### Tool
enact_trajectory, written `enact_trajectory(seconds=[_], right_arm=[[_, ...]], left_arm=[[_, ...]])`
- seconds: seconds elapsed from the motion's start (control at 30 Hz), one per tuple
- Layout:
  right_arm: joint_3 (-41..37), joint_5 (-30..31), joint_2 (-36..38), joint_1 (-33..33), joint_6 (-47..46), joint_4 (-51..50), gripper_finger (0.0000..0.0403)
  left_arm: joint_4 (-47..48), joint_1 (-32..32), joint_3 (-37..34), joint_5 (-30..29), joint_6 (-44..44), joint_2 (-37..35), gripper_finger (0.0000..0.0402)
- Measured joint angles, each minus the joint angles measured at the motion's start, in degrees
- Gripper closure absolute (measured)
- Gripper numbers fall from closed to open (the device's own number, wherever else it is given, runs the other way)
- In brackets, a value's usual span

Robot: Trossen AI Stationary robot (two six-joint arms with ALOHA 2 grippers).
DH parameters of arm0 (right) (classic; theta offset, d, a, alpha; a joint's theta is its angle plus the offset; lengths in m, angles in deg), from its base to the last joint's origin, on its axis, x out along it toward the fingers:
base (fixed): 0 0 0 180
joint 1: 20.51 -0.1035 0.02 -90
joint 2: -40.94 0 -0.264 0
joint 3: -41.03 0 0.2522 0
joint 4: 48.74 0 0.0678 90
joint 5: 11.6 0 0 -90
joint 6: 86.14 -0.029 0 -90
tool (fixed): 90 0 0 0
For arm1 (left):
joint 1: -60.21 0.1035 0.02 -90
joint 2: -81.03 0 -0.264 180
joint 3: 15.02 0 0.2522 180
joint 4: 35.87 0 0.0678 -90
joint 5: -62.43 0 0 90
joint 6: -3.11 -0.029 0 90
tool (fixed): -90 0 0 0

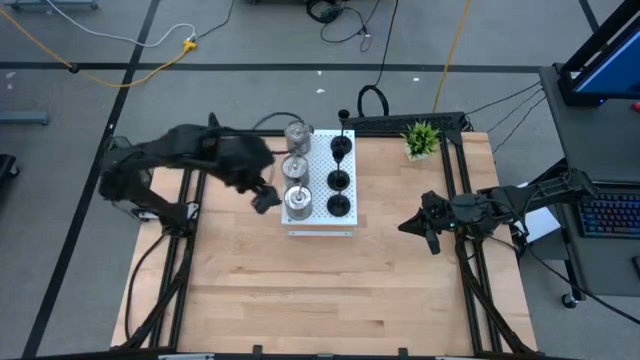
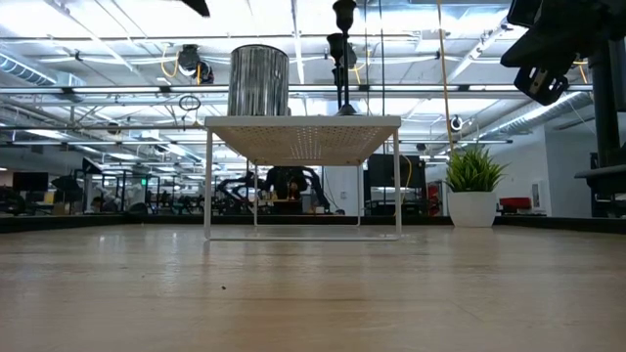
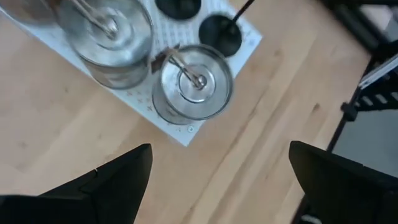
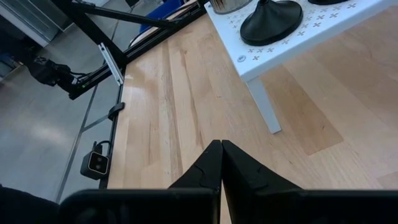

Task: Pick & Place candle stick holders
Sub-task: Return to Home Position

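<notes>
A white perforated board [image 1: 320, 222] on thin legs stands at the table's far middle. Three silver candle stick holders [image 1: 297, 203] stand in its left column and three black ones [image 1: 339, 207] in its right column, each on its round base. My left gripper [image 1: 265, 197] hangs open above the table, just left of the board's near-left corner. In its wrist view the nearest silver holder [image 3: 193, 84] lies beyond the spread fingers, and nothing is between them. My right gripper [image 1: 422, 228] is shut and holds nothing. It hovers at the table's right side, pointing toward the board [image 4: 298, 43].
A small green potted plant [image 1: 421, 139] stands at the far right corner of the table. Bare wood lies in front of the board toward the near edge [image 1: 320, 300]. Dark frame rails [image 1: 470, 280] run along both sides of the table.
</notes>
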Motion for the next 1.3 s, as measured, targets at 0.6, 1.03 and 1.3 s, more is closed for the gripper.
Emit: enact_trajectory(seconds=[0.6,1.03,1.3], right_arm=[[0.0,0.4,0.0,0.0,4.7,-2.1,0.0403],[0.0,0.5,1.6,0.1,9.1,-0.4,0.0403],[0.0,4.7,13.0,0.2,9.1,-5.4,0.0403]], left_arm=[[-20.7,-24.3,-24.7,-26.2,4.8,-22.9,0.0021],[-71.8,-29.4,-68.0,-24.2,-4.1,-39.5,0.0025],[-76.6,-29.3,-76.1,-24.3,-12.4,-53.3,0.0030]])
